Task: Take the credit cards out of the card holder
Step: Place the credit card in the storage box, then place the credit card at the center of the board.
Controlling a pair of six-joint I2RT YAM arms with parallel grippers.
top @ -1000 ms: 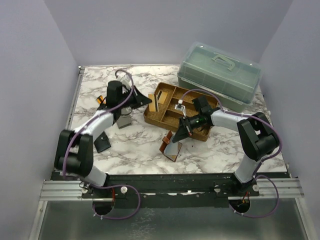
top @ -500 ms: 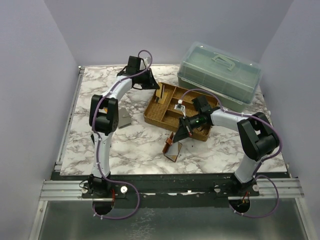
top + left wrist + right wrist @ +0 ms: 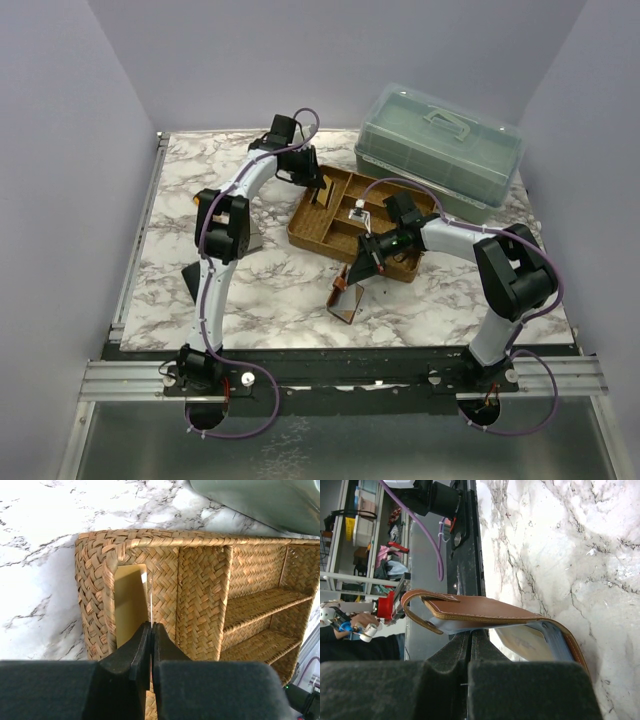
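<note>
My left gripper (image 3: 151, 626) is shut on a thin credit card (image 3: 150, 600), seen edge-on as a pale line. It hovers over the left end compartment of the wicker basket (image 3: 200, 580). A tan-gold card (image 3: 129, 605) stands in that compartment. In the top view the left gripper (image 3: 321, 187) is at the basket's far left end. My right gripper (image 3: 471, 636) is shut on a light-blue inner leaf of the reddish-brown card holder (image 3: 485, 611). It holds the card holder open and on edge on the table (image 3: 346, 296). A tan card (image 3: 525, 640) shows inside it.
The divided wicker basket (image 3: 330, 247) sits mid-table. A translucent green lidded box (image 3: 438, 150) stands behind it at the back right. A grey wallet (image 3: 250, 240) and a black wallet (image 3: 190, 278) lie left of centre.
My left arm has come down at the basket's left end. The right gripper has stayed put with the card holder.
</note>
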